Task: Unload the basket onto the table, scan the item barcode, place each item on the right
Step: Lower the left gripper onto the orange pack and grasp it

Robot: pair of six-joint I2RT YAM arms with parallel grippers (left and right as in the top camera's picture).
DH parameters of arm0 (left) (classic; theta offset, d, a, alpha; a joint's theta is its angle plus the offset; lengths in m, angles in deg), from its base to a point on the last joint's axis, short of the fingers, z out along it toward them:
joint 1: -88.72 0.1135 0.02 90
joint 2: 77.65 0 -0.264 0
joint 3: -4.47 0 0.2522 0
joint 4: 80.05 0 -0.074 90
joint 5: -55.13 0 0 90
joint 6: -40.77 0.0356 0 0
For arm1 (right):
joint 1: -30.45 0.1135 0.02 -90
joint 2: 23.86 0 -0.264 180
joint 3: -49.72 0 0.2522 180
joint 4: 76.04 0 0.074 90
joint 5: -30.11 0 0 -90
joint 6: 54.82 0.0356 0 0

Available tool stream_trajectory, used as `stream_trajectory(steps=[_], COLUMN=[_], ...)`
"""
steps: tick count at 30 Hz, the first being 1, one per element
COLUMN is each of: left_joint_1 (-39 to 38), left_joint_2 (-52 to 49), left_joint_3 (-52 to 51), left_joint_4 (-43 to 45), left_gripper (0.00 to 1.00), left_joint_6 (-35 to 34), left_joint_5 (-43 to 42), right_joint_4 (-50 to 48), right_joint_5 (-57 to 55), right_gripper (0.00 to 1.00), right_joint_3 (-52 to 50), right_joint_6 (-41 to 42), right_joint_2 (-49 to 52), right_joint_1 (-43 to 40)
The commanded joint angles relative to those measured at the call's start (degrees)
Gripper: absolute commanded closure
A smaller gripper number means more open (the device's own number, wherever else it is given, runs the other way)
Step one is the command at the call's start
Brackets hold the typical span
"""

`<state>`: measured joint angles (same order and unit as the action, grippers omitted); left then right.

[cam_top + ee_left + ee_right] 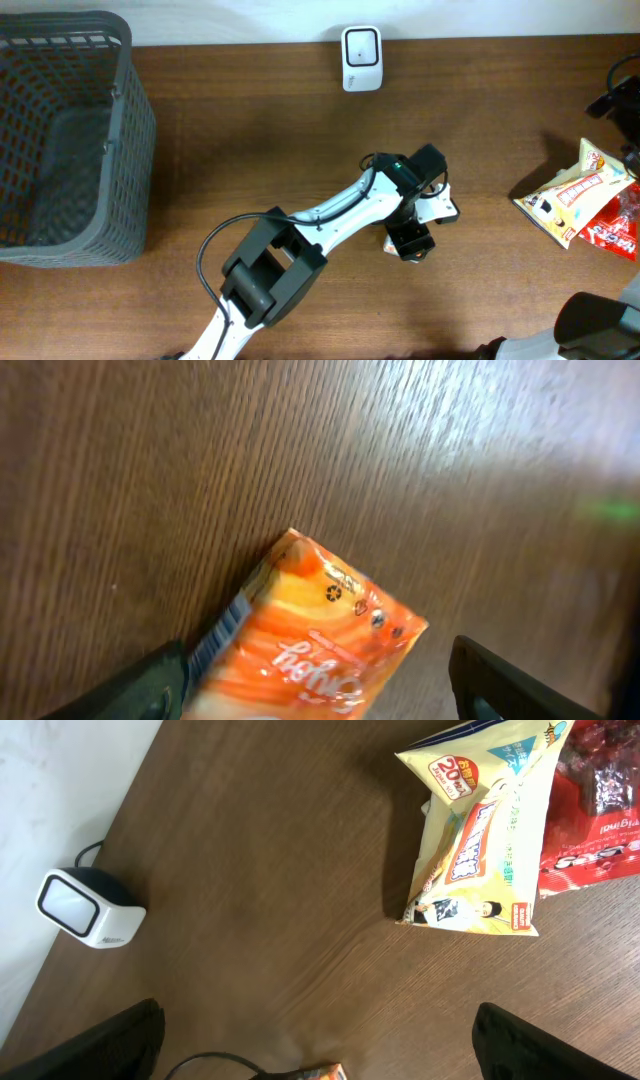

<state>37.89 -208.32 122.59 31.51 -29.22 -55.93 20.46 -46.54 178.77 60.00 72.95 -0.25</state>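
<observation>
Orange packet point(310, 650) fills the bottom of the left wrist view, lying flat on the table point(250, 130) with one corner pointing away from the camera. It sits between the fingers point(150, 685) of the left gripper point(320, 690), which stands wide apart. One finger is just beside the packet's blue-edged side, whether touching I cannot tell, and the other is clear of it, so nothing is clamped. From overhead this gripper is near the table's middle, well apart from the white scanner point(360, 45) at the far edge. Right gripper point(315, 1035) is spread fully and holds nothing. Its camera looks down on a cream bag point(480, 830) and a red bag point(600, 810) lying against each other at the table's right end. A grey basket point(135, 130) stands at the left end
</observation>
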Motion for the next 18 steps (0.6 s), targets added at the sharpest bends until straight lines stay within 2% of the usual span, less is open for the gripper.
stream_trajectory(steps=[1,7,9,12,14,18], left_joint_1=[0.2,0.24,0.24,0.2,0.2,0.2], left_joint_2=[-0.68,-0.7,-0.7,-0.7,-0.81,-1.11], left_joint_3=[-0.35,-0.42,-0.46,-1.33,-2.34,-2.95], left_joint_4=[-0.5,-1.7,-2.49,-2.89,-2.86,-2.91], left_gripper=[0.28,0.51,0.54,0.51,0.43,0.46], left_joint_6=[1.55,1.53,1.51,1.51,1.51,0.61], left_joint_5=[-1.05,-1.03,-1.05,-1.05,-1.05,-1.03], right_joint_4=[0.0,0.0,0.0,0.0,0.0,0.0], right_joint_5=[-0.52,-0.52,-0.52,-0.52,-0.52,-0.52], right_gripper=[0.02,0.02,0.02,0.02,0.02,0.02], right_joint_3=[0.0,0.0,0.0,0.0,0.0,0.0], right_joint_6=[-0.61,-0.61,-0.61,-0.61,-0.61,-0.61], right_joint_2=[0.09,0.09,0.09,0.09,0.09,0.09], right_joint_1=[0.28,0.28,0.28,0.28,0.28,0.28])
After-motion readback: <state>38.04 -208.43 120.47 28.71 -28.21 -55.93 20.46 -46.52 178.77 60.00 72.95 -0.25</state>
